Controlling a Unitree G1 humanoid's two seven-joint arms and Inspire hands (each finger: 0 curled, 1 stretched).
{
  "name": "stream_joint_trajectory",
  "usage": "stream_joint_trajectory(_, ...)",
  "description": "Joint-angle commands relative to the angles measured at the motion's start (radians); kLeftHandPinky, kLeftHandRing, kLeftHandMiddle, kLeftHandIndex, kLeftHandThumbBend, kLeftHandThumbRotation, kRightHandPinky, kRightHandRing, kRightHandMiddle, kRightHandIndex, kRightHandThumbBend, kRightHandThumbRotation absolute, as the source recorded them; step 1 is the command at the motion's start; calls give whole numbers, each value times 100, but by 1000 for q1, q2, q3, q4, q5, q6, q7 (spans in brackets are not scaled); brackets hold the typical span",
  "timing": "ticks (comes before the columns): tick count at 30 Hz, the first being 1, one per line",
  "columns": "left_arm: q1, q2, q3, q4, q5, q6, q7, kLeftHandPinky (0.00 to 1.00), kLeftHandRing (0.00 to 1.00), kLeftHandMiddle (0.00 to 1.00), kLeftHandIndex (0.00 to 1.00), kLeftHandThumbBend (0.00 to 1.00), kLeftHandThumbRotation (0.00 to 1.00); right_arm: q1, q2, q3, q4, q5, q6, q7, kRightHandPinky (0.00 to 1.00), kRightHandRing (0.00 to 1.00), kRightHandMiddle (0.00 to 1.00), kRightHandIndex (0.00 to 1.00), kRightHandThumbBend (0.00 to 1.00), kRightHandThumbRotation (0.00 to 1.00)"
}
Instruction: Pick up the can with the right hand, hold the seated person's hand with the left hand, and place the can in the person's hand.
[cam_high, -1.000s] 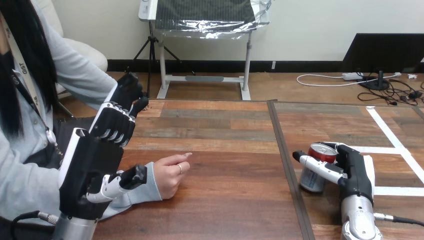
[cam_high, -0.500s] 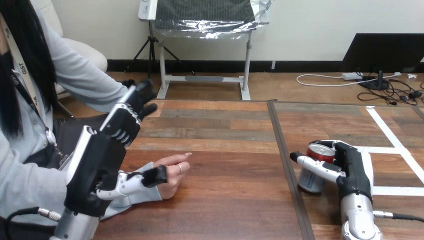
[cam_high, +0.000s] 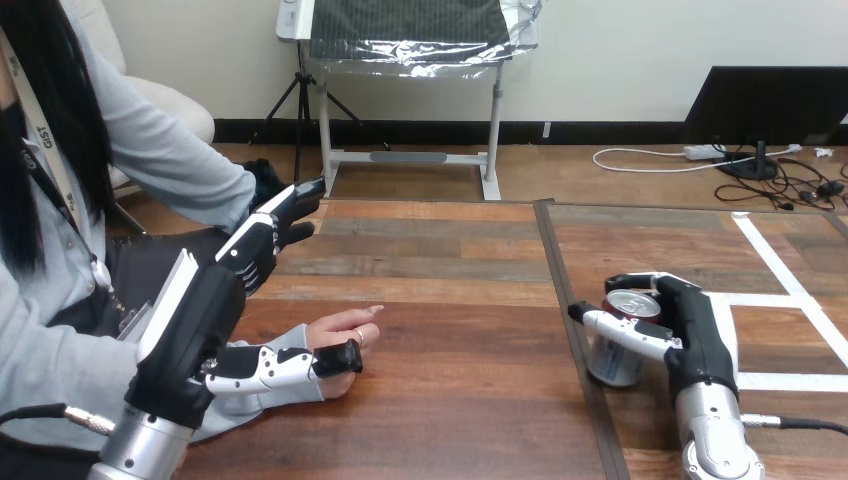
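So the can (cam_high: 608, 362) is standing upright on the right part of the tabletop (cam_high: 460, 300), just past the dark seam (cam_high: 558, 275) that runs front to back. Its long axis points straight up, maybe with a tiny lean, and I honestly can't tell if the base is on the wood or a hair off it. The right robot hand (cam_high: 697, 340) is wrapped round it from the right: thumb across the near side, fingers hooked over the far side by the rim. Looks like a proper grip to me.

Over on the left, the person's hand (cam_high: 335, 330) rests on the tabletop, loosely curled, one finger pointing toward the can. The left robot hand (cam_high: 195, 320) is right beside it, and it's spread open. Its fingers (cam_high: 262, 235) stick up and away, nowhere near closing, while its thumb (cam_high: 300, 360) lies along the near side of the sleeve (cam_high: 285, 385), with the tip at the curled fingers of the person's hand. Touching or just beside, can't say, but it isn't holding it yet.

The bit that matters: the can is well apart from the person's hand, off to the right, so the carry goes leftward over the seam. I'd guess the person's hand has to be turned palm up before anything lands in it.
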Motion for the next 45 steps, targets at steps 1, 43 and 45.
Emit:
stream_joint_trajectory(1,-53,39,-20,-9,57,12,66,85,92,92,90,100,34,-108,-39,2,-55,1,-41,5,39,44,50,51,80,0)
stream_joint_trajectory(43,-60,127,-112,-53,63,80,172,85,93,91,90,100,39,-87,-37,36,-54,-45,-61,-31,38,44,50,53,77,0)
stream_joint_trajectory(45,-59,129,-115,-51,47,80,163,86,93,91,90,100,39,-82,-35,35,-52,-43,-64,-30,39,44,51,53,78,0)
